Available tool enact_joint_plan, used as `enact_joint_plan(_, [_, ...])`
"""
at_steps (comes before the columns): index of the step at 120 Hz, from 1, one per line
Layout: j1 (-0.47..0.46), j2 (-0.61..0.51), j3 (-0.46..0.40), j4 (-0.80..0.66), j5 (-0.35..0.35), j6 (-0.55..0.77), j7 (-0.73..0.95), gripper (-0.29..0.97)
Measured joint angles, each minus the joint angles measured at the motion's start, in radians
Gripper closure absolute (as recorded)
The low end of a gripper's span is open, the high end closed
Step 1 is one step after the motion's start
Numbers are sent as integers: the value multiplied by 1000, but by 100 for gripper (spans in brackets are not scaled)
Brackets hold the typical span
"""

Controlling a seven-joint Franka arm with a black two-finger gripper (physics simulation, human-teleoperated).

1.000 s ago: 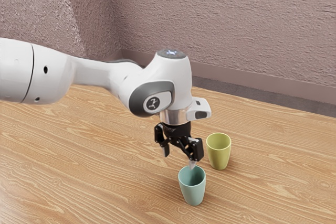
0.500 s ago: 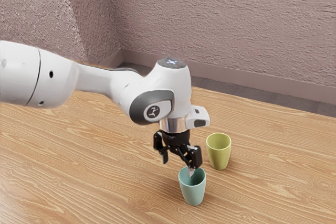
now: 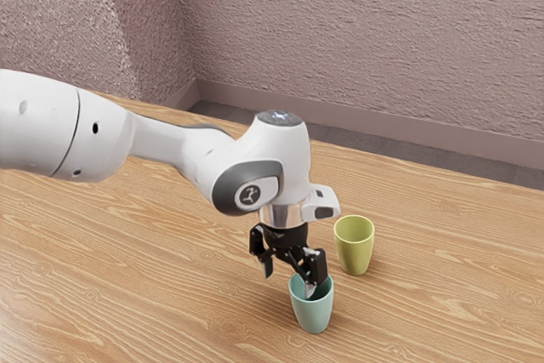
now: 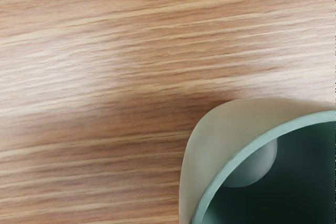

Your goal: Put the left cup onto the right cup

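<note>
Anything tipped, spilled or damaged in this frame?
Nothing stands out. The teal tapered cup and the yellow-green tapered cup stand upright and apart on the wooden table; the open end effector straddles the teal cup's rim.

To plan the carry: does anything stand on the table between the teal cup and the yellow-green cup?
Nothing: the exterior view shows bare table between the teal cup and the yellow-green cup.

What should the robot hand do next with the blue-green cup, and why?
Probably close the fingers. The gripper is open and straddles one wall of the blue-green cup: one finger dips inside the rim, the other hangs outside. Squeezing that wall would likely give a hold for lifting it toward the yellow-green cup.
</note>
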Motion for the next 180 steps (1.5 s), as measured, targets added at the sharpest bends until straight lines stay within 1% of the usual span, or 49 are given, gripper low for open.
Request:
enact_joint_plan(16, [0, 7, 1, 0, 0, 5, -1, 0])
enact_joint_plan(24, [0, 7, 1, 0, 0, 7, -1, 3])
enact_joint_plan(36, [0, 8, 1, 1, -1, 10, -1, 14])
enact_joint_plan(66, [-1, 13, 1, 2, -2, 15, -1, 46])
enact_joint_plan(101, [-2, 24, 1, 2, -2, 24, -5, 69])
enact_joint_plan(129, [-1, 24, 1, 3, 1, 29, -18, 76])
enact_joint_plan(180, [-2, 10, 1, 9, 8, 31, -39, 78])
